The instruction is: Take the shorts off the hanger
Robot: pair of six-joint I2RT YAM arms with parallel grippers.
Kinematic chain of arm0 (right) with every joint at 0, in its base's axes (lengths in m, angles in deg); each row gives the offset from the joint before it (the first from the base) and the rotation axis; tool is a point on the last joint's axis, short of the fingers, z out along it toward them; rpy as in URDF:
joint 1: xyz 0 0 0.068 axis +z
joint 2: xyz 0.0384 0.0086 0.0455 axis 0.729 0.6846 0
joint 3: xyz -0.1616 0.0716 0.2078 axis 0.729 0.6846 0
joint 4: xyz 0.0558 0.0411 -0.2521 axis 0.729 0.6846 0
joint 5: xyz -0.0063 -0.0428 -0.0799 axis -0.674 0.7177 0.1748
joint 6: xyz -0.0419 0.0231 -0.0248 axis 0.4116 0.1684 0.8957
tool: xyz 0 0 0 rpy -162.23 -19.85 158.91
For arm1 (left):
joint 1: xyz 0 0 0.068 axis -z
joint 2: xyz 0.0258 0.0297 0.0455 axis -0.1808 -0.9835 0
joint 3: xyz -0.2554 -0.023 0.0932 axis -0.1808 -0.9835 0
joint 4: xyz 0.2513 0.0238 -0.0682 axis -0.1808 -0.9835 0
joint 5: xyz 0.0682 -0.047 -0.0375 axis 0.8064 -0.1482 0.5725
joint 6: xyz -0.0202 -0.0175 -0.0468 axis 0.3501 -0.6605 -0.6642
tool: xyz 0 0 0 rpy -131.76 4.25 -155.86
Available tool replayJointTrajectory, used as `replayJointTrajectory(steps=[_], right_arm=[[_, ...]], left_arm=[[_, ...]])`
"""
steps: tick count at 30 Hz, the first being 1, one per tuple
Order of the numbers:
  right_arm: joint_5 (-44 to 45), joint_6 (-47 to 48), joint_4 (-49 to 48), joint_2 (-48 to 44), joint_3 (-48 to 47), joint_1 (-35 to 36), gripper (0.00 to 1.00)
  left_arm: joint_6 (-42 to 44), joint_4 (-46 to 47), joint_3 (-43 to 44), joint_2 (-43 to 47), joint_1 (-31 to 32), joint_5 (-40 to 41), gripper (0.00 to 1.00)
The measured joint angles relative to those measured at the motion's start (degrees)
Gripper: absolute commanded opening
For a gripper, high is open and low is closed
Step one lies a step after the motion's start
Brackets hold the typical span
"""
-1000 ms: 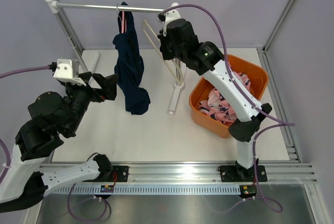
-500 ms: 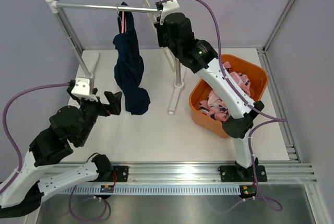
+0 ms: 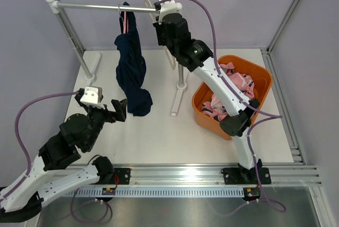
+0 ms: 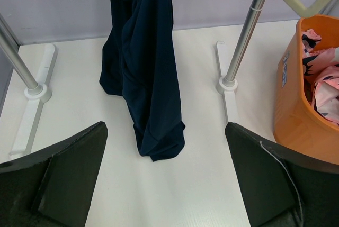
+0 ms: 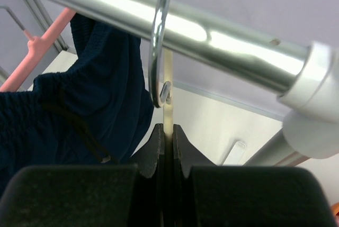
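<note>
Two arms: left gripper (image 3: 114, 111) well above the table (image 3: 159, 137); right gripper (image 3: 161, 23) raised to the rail (image 3: 95, 7).
left fingers (image 4: 69, 169): spread wide, holding nothing.
navy shorts (image 4: 145, 68): hanging straight ahead of the left gripper, framed between its two fingers in the wrist view but beyond them and untouched. The bunched hem is down near the table.
bin (image 4: 288, 110): orange, on the table to the right, past the rail's post (image 4: 246, 31).
pink shorts (image 3: 225, 105): crumpled inside the bin, well apart from both grippers.
right fingers: closed tight on the thin neck of the cream hanger (image 5: 168, 94), just under its metal hook (image 5: 156, 42).
hook: looped over the rail.
pink hanger (image 5: 47, 39): on the rail left of the right gripper, carrying the navy shorts. The waistband is just beside the closed fingers, and I cannot tell whether it touches them.
</note>
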Motion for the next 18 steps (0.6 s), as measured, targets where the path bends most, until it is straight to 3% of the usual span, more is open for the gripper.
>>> replayJointTrajectory(steps=[18], right_arm=[[-1.6, -2.34, -1.53, 3.61, -2.05, -3.34, 0.0]], left_arm=[[0.07, 2.54, -4.35, 2.75, 0.0, -0.09, 0.99]])
